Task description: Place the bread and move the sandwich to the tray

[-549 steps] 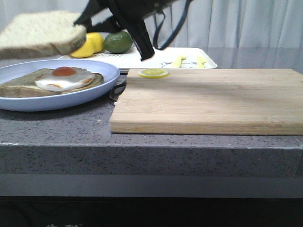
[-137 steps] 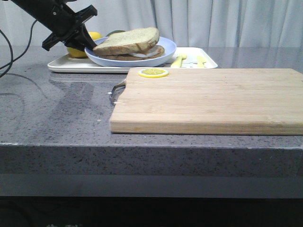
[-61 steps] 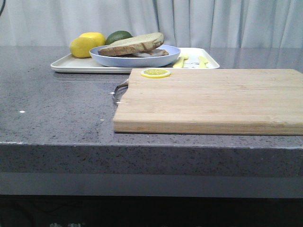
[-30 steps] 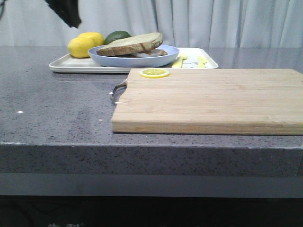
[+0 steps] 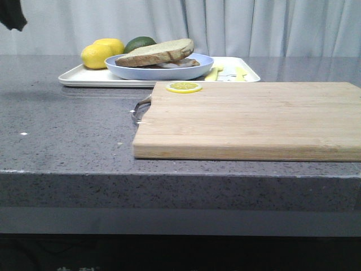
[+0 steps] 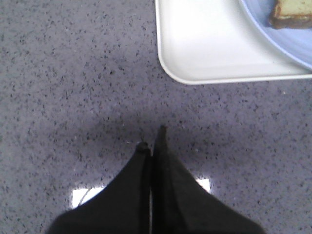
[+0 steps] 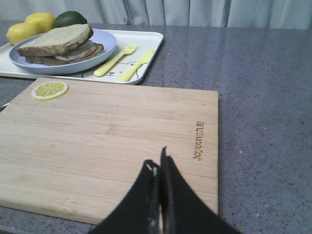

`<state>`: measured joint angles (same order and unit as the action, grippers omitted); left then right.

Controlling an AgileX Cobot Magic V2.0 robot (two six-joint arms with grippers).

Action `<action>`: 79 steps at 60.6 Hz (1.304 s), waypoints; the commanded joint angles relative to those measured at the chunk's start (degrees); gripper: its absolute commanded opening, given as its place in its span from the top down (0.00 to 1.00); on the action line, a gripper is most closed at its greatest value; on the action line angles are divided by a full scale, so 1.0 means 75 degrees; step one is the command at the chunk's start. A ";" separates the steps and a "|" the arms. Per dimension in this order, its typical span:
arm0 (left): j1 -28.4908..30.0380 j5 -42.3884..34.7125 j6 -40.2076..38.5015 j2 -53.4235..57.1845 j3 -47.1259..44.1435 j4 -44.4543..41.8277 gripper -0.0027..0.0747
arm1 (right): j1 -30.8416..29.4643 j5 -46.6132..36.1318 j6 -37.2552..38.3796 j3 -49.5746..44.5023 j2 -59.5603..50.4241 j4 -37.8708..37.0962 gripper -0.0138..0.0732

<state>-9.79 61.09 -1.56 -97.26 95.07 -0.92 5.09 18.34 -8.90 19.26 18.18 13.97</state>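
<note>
The bread (image 5: 161, 49) lies tilted on top of the sandwich (image 5: 175, 62) on the pale blue plate (image 5: 135, 71), which stands on the white tray (image 5: 84, 78) at the back. In the right wrist view the bread (image 7: 51, 39), sandwich (image 7: 78, 51), plate (image 7: 102, 41) and tray (image 7: 146, 39) show too. My left gripper (image 6: 151, 141) is shut and empty above the bare counter beside the tray's corner (image 6: 204, 58); only a dark part of the left arm (image 5: 11, 14) shows at the front view's top left. My right gripper (image 7: 158, 161) is shut and empty over the wooden cutting board (image 7: 107, 141).
Two lemons (image 5: 101, 52) and an avocado (image 5: 140, 42) sit on the tray's far left. A yellow fork (image 7: 114, 59) and knife (image 7: 137, 64) lie on its right part. A lemon slice (image 5: 184, 87) lies on the cutting board (image 5: 254, 118). The grey counter edge runs along the front.
The left arm has drawn away from the plate, to the left, almost out of the front view. The plate with the sandwich now stands on the tray.
</note>
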 commanded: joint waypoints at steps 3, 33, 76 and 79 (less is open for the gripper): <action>0.0017 -0.1495 -0.0145 0.1509 -0.1358 0.0122 0.99 | -0.0042 -0.0586 -0.0049 0.0226 0.0067 0.0063 0.93; 0.0017 -0.5538 -0.0145 0.6668 -0.6910 0.0122 0.99 | -0.0042 -0.0586 -0.0049 0.0226 0.0067 0.0063 0.93; 0.0017 -0.6544 -0.0107 1.0970 -0.9611 0.0122 0.99 | -0.0042 -0.0586 -0.0049 0.0226 0.0067 0.0063 0.93; 0.0017 -0.6544 -0.0107 1.0970 -0.9611 0.0122 0.99 | -0.0042 -0.0586 -0.0049 0.0226 0.0067 0.0063 0.93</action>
<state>-9.66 17.15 -2.03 -14.54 21.43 0.00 5.09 18.44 -8.90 19.26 18.18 13.97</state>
